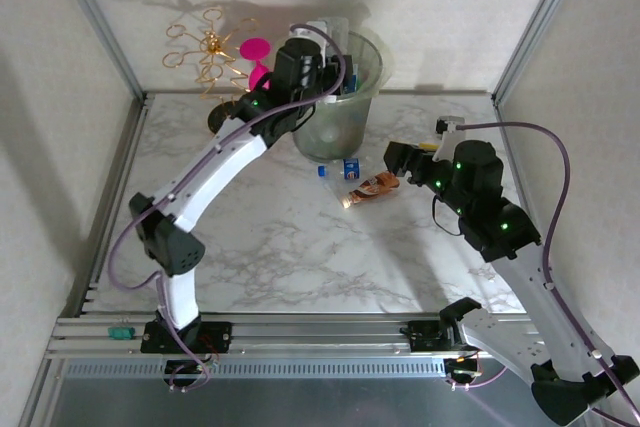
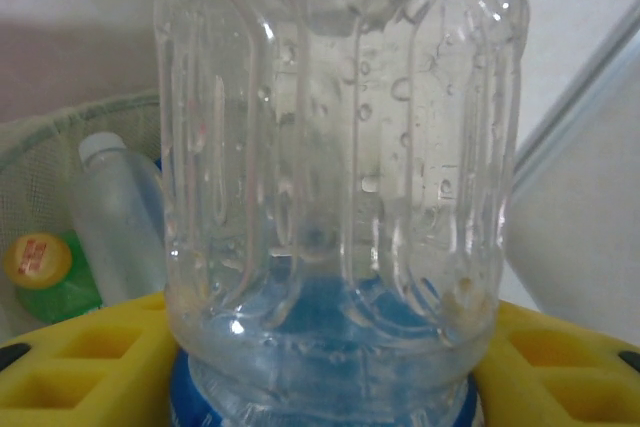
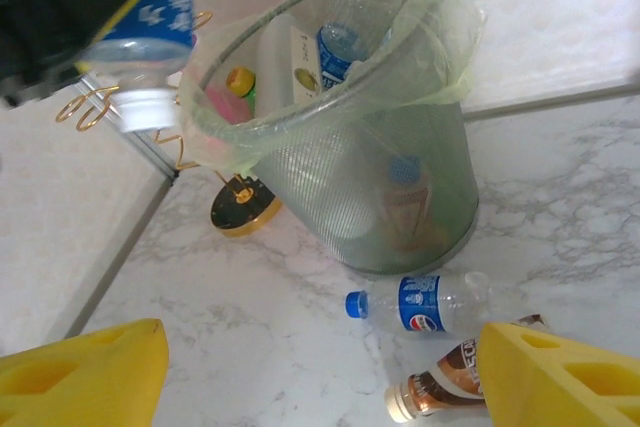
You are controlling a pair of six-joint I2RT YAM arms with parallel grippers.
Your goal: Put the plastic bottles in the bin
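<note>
Left gripper (image 2: 325, 359) grips clear bottle (image 2: 340, 147); left arm (image 1: 220, 162) half hides bin (image 1: 350, 125)

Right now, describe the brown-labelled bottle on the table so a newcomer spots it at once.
Find the translucent bin far back on the table. Of two bottles lying before it, the brown-labelled bottle is farther from it, beside the blue-capped Pepsi bottle. Its brown label and pale cap set it apart.

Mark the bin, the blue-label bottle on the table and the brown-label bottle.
bin (image 3: 450, 167): right wrist view, side wall.
blue-label bottle (image 3: 425, 303): right wrist view, on label.
brown-label bottle (image 3: 447, 387): right wrist view, on label.
</note>
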